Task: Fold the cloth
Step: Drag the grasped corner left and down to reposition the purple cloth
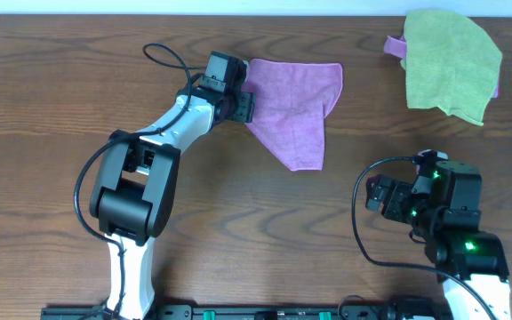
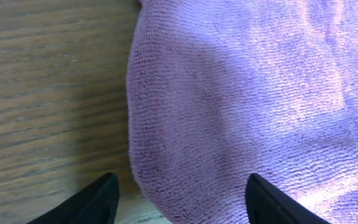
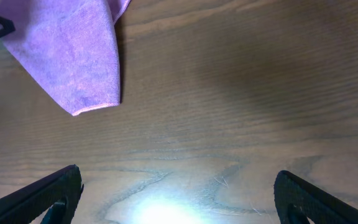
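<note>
Cloth (image 1: 292, 107): purple, on the desk (image 1: 52, 80) upper-middle. Top edge is straight, the lower part tapers to a narrow end toward the robot. Looks skewed or part-folded.
L pincer (image 1: 238, 100): low at the cloth's left edge. In the wrist view the fingertips (image 2: 95, 205) are spread w/ the rounded edge between them, one on the wood side, the other over fabric. Not pinching yet.
Why there: prob. to nip that edge & carry it across for a fold.
R pincer (image 1: 379, 197): spread wide, nothing in it, on the robot's side of the desk, well apart from the cloth. Prob. parked out of the L arm's way.
Green cloth (image 1: 452, 62): far right, well apart, no role.
Edges: thin hem shows at the lower tip in the R wrist view. The left edge is rounded, maybe a fold line, so the pinch could take two layers.
Room: bare wood right of & below the cloth, so the path across looks open. The L arm itself fills the left side.
</note>
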You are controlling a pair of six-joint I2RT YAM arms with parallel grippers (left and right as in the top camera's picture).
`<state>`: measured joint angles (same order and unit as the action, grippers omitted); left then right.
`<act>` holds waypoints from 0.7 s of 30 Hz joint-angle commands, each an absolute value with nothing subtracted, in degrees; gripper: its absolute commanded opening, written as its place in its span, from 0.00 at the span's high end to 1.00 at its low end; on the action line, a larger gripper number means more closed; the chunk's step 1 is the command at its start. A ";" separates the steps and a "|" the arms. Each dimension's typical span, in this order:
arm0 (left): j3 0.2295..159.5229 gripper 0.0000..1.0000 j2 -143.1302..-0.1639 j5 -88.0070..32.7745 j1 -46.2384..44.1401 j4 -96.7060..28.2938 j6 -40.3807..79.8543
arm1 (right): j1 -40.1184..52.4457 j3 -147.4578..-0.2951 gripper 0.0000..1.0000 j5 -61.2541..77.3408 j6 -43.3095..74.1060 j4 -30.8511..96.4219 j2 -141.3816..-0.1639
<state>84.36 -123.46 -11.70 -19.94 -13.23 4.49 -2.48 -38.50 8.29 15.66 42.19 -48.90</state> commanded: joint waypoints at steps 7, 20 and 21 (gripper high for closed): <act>85.67 0.42 -124.40 -13.58 -19.79 -13.76 5.37 | -2.17 -38.57 0.01 7.90 14.90 42.24 -48.77; 85.67 0.37 -126.89 -13.32 -19.25 -13.02 5.10 | -2.17 -38.57 0.01 7.92 14.90 42.94 -48.77; 85.67 0.35 -126.91 -13.04 -19.09 -12.82 5.08 | -2.17 -38.57 0.01 7.92 14.87 42.94 -48.77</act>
<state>84.68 -125.14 -13.30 -19.81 -12.67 4.91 -2.48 -38.50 8.29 15.66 42.68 -48.90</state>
